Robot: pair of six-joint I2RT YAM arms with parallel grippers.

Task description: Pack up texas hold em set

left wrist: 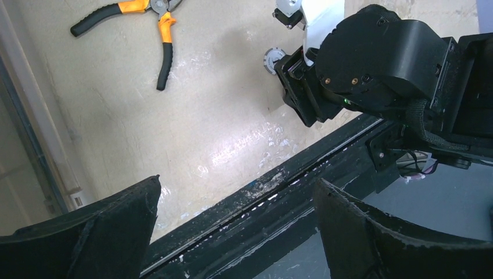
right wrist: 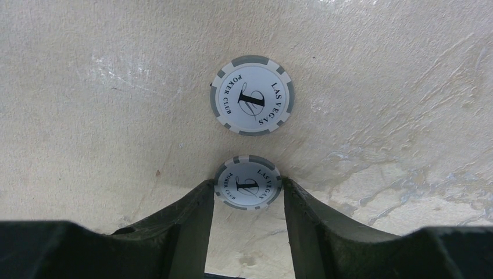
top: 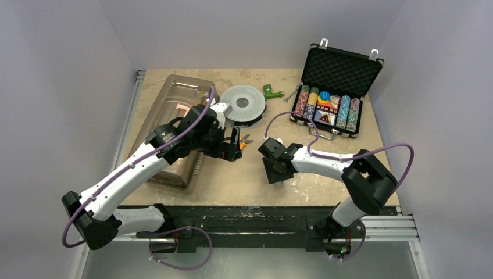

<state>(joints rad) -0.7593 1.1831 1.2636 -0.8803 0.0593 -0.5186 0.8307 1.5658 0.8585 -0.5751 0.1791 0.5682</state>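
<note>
The black foam-lined briefcase (top: 342, 71) stands open at the back right, with multicoloured chip rows (top: 347, 113) and buttons inside. My right gripper (right wrist: 248, 185) points down at the table's middle, its fingertips open at both edges of a grey-and-white poker chip (right wrist: 248, 174). Just beyond it, a second such chip (right wrist: 252, 95) lies flat on the table; a chip (left wrist: 272, 58) also shows beside the right gripper (top: 278, 174) in the left wrist view. My left gripper (left wrist: 238, 180) hangs wide open over the table's middle, holding nothing.
A large clear plastic bin (top: 174, 116) lies under the left arm. A round grey disc spool (top: 243, 103) and a green tool (top: 270, 91) sit at the back. Orange-handled pliers (left wrist: 139, 23) lie near the left gripper (top: 232, 150). A black rail (top: 250, 218) runs along the near edge.
</note>
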